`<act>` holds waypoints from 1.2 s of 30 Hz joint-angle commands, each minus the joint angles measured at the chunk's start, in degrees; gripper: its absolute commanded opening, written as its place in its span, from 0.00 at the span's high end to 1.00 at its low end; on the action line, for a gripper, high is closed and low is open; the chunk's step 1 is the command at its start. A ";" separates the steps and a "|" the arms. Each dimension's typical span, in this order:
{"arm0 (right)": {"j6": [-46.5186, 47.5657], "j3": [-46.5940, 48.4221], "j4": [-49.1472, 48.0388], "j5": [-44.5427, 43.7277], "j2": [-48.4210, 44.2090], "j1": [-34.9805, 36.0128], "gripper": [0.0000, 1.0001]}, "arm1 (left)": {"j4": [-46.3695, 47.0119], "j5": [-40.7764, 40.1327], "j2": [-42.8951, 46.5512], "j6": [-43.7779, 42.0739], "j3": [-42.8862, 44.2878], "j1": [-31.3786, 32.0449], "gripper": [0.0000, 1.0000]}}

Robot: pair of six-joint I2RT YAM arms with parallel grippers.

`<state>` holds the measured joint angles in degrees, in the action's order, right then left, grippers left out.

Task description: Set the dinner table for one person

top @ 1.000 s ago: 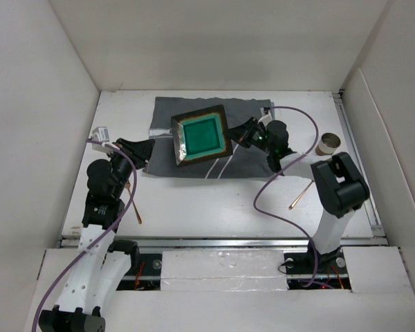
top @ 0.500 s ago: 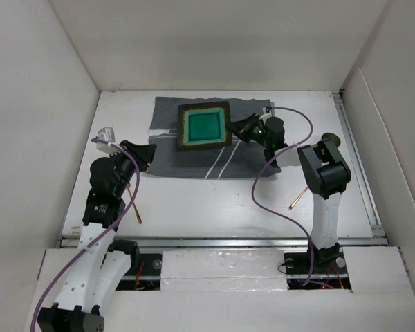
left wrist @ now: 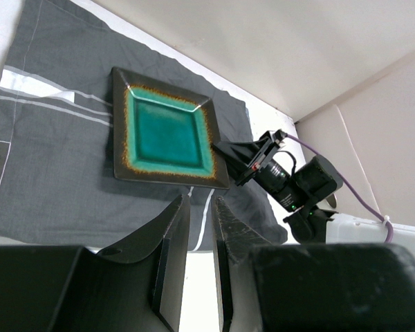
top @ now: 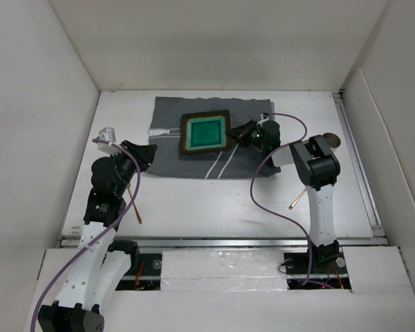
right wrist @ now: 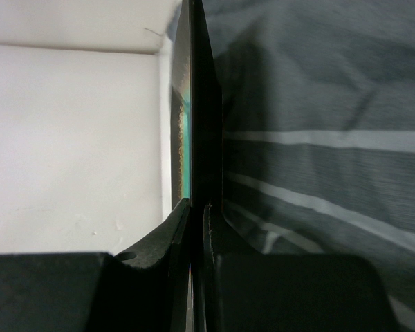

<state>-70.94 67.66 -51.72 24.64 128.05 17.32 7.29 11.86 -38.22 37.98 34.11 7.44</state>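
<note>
A square dark plate [top: 206,133] with a teal centre lies level on or just over the grey striped cloth [top: 167,158] at the back of the white dinner table [top: 194,200]; I cannot tell whether it touches. My right gripper [top: 236,134] is shut on the plate's right rim. The right wrist view shows that rim [right wrist: 194,104] edge-on between the jaws of the right gripper [right wrist: 196,204]. My left gripper [top: 151,151] hovers at the cloth's left edge. In the left wrist view the left gripper [left wrist: 200,200] stands slightly open and holds nothing, short of the plate [left wrist: 166,131].
A copper-coloured utensil [top: 133,206] lies beside the left arm and another [top: 297,197] beside the right arm. A metal cup [top: 333,141] peeks out behind the right arm's elbow. White walls enclose the table on three sides. Purple cables loop from both arms.
The right gripper has turned the tilted plate square and brought it down and back over the cloth, its elbow swinging left. The left arm has barely moved.
</note>
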 commanded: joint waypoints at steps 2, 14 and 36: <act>-2.98 4.24 -12.35 2.60 -2.54 0.34 1.00 | 3.86 0.09 -0.19 0.43 -1.14 0.29 0.83; 2.97 -0.77 -6.30 2.34 -4.29 -0.18 0.52 | 1.67 -3.24 -0.90 0.87 -0.44 0.29 0.80; 32.34 -16.92 22.81 -11.28 -39.08 0.07 1.00 | -29.68 -20.47 -11.51 1.66 8.78 -0.75 0.68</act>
<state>-43.51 54.28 -28.53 14.57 95.35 15.66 -14.39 -5.54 -47.09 38.65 40.36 7.35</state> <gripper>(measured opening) 0.016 0.313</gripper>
